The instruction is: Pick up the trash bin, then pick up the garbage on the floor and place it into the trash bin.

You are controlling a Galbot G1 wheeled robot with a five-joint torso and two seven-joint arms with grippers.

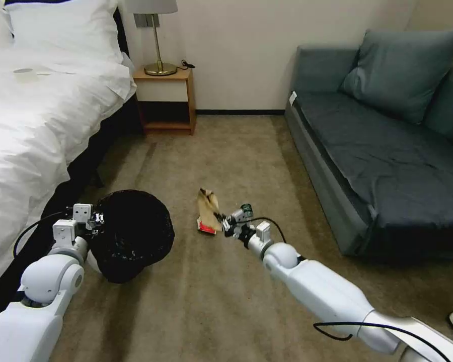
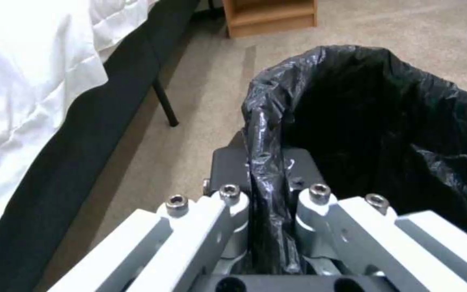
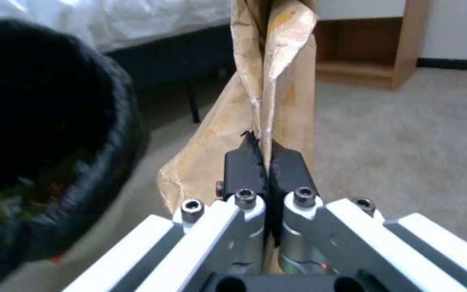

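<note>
While the left gripper pinches the small round bin's crinkled black bag rim, the right gripper squeezes the light, floppy crumpled brown paper bag at a fold, a good spot, I think.

carpet floor | red-and-white packet lying on it, mid-room

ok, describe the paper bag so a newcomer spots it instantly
On the carpet between the bed and the sofa, find the right claw. Pinched in it, the paper bag is crumpled, brown and upright, unlike the black-lined bin the left claw grips.
</note>
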